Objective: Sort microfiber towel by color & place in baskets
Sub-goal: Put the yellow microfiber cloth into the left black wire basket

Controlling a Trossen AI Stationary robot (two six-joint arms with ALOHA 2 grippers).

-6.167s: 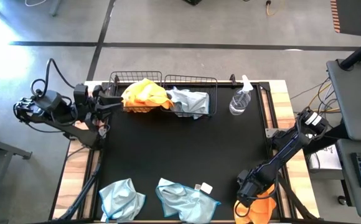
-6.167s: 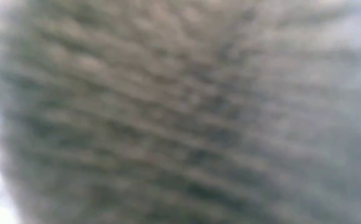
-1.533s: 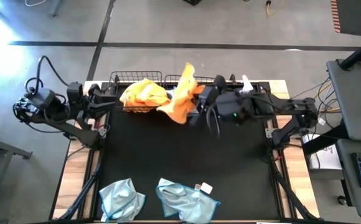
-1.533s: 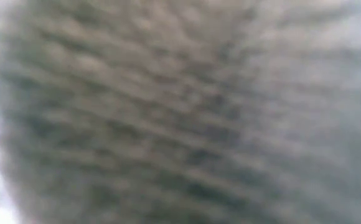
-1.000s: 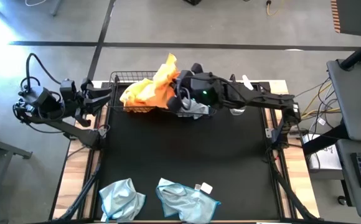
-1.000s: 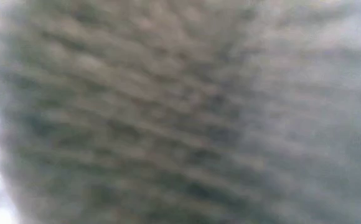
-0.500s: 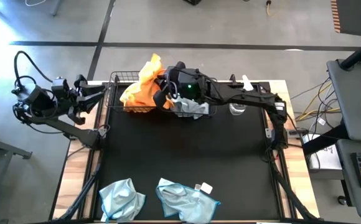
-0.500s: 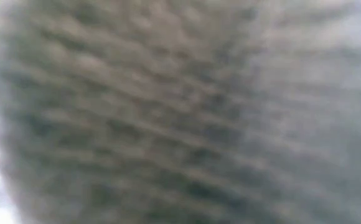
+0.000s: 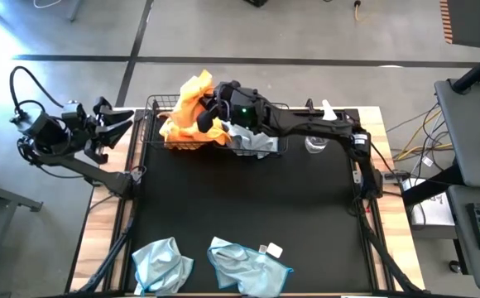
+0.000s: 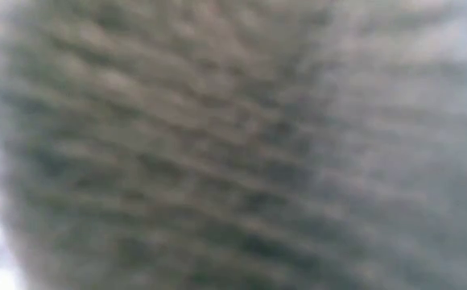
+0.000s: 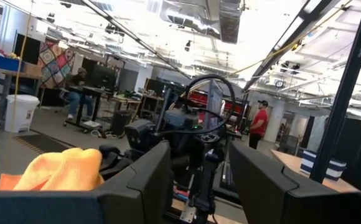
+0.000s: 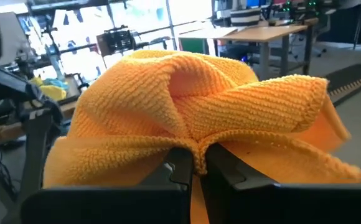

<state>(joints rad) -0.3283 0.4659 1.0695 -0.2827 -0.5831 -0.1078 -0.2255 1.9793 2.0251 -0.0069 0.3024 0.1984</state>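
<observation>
Right now the right end effector is clamped tight on a bright orange microfiber towel, a pinch of cloth caught between its closed fingers so that the rest bunches up above them. It holds this cloth over the left-hand black wire-grid basket at the far edge of the black worktop, where a heap of orange cloth already lies; that is presumably why the arm reaches so far across, since orange goes with orange. The neighbouring black wire basket holds a crumpled pale blue-grey cloth, partly under the arm. Just beyond that basket stands a clear plastic spray bottle, no part of the sorting.

The left end effector waits off the worktop's left edge, its fingers partly open and empty, seemingly pulled aside to leave room.

Two more pale blue-grey towels lie at the near edge, unsorted. The low view is smothered by something close against it and shows nothing useful.
</observation>
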